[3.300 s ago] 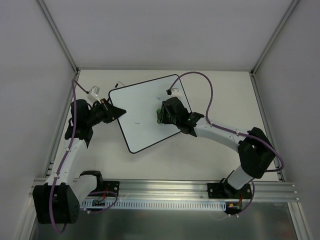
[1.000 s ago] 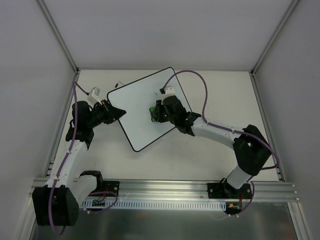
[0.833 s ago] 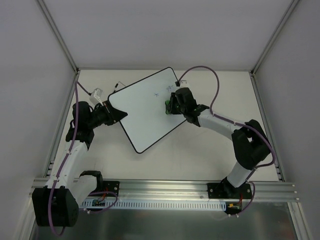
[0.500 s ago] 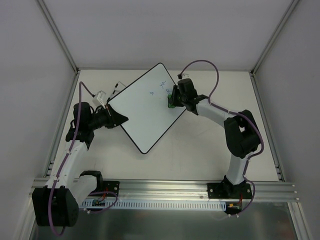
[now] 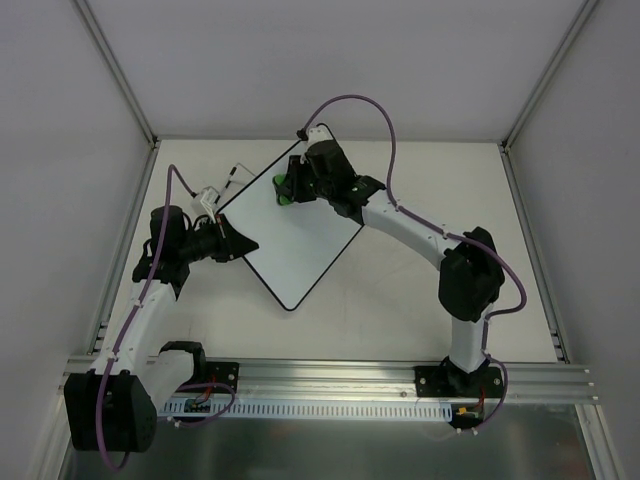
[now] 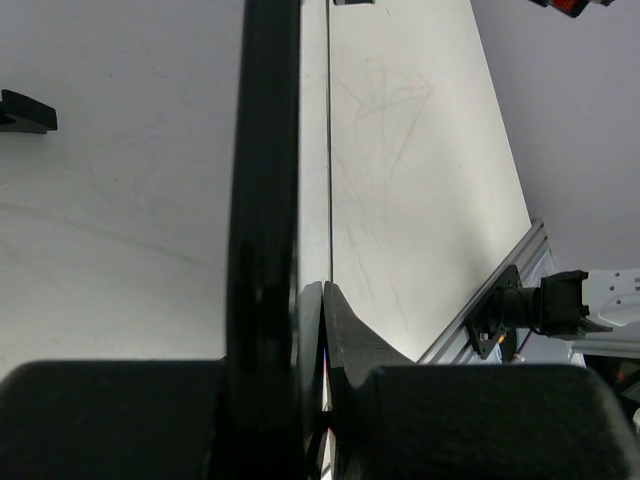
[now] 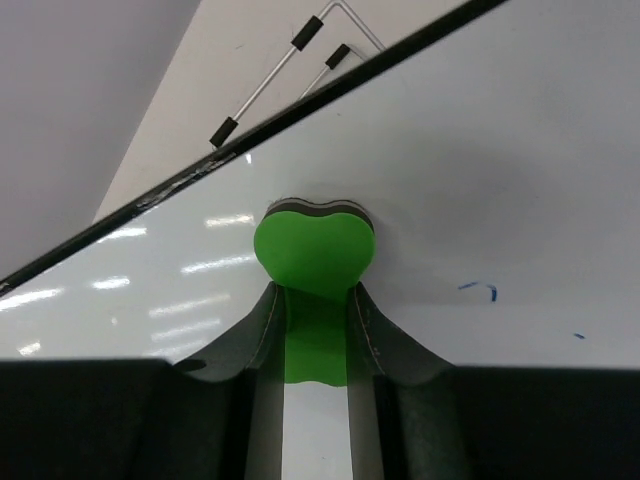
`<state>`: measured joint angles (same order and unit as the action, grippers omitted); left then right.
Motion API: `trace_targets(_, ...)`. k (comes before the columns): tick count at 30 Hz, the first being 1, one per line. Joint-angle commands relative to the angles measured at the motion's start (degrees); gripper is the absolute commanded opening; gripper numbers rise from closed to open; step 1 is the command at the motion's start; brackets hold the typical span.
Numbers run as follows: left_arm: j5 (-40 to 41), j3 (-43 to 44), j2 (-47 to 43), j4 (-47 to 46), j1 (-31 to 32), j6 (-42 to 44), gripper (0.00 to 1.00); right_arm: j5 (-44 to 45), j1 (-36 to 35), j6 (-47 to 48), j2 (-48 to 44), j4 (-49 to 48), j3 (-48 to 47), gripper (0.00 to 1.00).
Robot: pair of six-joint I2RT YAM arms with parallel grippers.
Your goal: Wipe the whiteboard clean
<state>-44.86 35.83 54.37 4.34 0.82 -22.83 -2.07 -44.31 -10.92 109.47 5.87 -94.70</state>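
Eraser (image 5: 284, 188) slid farther up whiteboard (image 5: 297, 238); right jaws clamp it, left jaws the rim.

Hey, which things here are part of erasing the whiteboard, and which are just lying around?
Job: whiteboard; green eraser, gripped by right end effector; left end effector clamping the board's edge; faint blue marks.
Lying about: bent wire piece beyond the board's far edge.

The pale table (image 5: 450, 180) is below the held-up whiteboard (image 5: 300, 240) and carries a bent wire piece (image 7: 305, 32).
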Motion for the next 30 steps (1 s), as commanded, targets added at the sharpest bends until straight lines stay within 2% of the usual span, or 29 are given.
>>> trace_targets(1, -3.8, 0.6, -0.9, -1.7, 1.2, 3.3, 0.00, 1.7, 0.5, -0.8, 2.1, 0.3, -2.7, 0.01)
trace_targets(5, -3.7, 0.6, -1.1, -1.6, 1.2, 3.2, 0.00, 6.2, 3.7, -3.2, 1.9, 0.3, 0.3, 0.00)
trace_targets(9, -4.0, 0.9, -1.5, -1.4, 1.2, 3.3, 0.00, 9.4, 6.6, -5.0, 0.5, 0.3, 8.0, 0.00)
trace_targets(17, -4.6, 1.1, -1.1, -1.2, 1.2, 3.6, 0.00, 8.9, 8.9, -9.1, -1.3, -5.0, 20.0, 0.00)
trace_targets(23, -5.5, 1.5, -0.7, -1.2, 1.2, 3.4, 0.00, 7.6, 6.8, -10.6, -1.7, -8.2, 18.2, 0.00)
trace_targets(30, -5.9, 1.4, -1.0, -1.0, 1.2, 3.1, 0.00, 9.7, 6.8, -8.9, -0.1, -7.5, 5.6, 0.00)
